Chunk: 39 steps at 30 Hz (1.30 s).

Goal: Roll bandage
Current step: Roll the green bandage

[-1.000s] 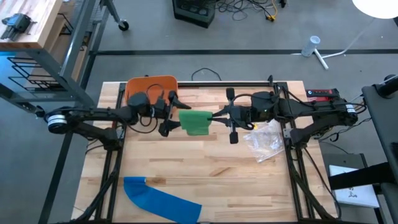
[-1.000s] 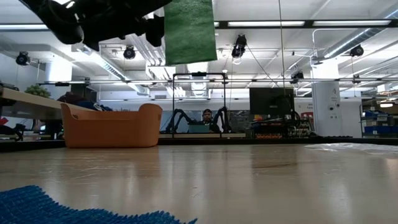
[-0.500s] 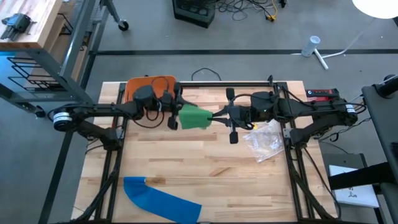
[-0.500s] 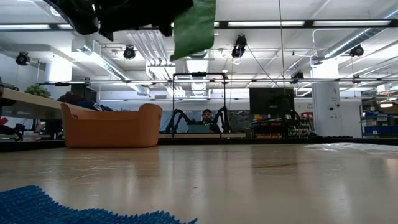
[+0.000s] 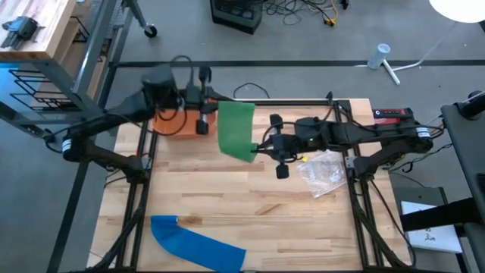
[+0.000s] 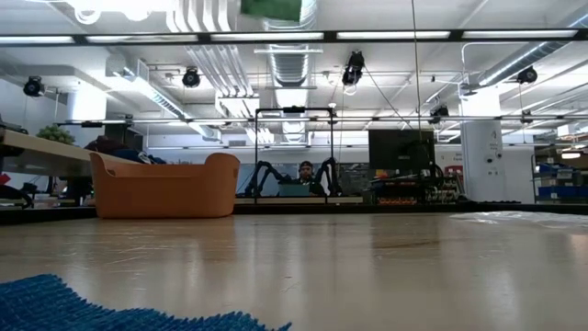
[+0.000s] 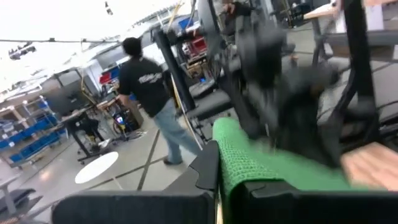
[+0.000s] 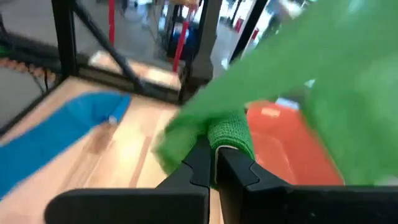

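Bandage (image 5: pixel 236 130), green, stretched as a flat strip in mid-air at upper centre of the high view, above the table (image 5: pixel 250 205). Pinched at its upper left end by the left gripper (image 5: pixel 206 97), clenched on the cloth, raised over the orange basket (image 5: pixel 173 123). Pinched at its lower right end by the right gripper (image 5: pixel 258 149), likewise clamped on it, right of centre. Seen in the low view only as a green edge (image 6: pixel 271 8) at the top of the frame. Blue bandage (image 5: pixel 195 243) flat at lower left of the high view. Clear plastic bag (image 5: pixel 324 170) right of centre. Blurred person (image 7: pixel 149 93), probably standing, at left centre of the left wrist view.
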Tool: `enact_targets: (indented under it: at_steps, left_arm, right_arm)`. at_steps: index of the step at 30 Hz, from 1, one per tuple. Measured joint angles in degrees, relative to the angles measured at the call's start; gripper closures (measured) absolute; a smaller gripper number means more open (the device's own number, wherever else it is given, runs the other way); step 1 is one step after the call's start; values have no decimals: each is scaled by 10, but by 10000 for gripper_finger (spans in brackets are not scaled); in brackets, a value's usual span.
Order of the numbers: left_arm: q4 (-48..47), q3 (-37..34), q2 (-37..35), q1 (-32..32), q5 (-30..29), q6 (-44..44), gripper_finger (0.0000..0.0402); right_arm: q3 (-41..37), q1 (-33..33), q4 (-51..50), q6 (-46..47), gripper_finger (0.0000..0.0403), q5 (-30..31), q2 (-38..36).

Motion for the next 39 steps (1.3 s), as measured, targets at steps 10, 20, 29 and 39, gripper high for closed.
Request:
enact_targets:
  at_steps: [10, 20, 29, 39]
  left_arm:
    - [-37, 140, 0, -29, 2, -21, 401]
    - [-61, 154, -5, -26, -146, -19, 401]
    - [-103, 154, -37, -34, -146, -27, 401]
    - [-92, 151, -62, -38, -109, -63, 401]
  right_arm:
    - [-19, -17, 51, -26, 401, 0, 62]
    - [-21, -9, 61, -35, 401, -3, 76]
    - [-70, -25, 70, -29, 401, 19, -2]
    - [-285, -80, 477, 104, 401, -73, -44]
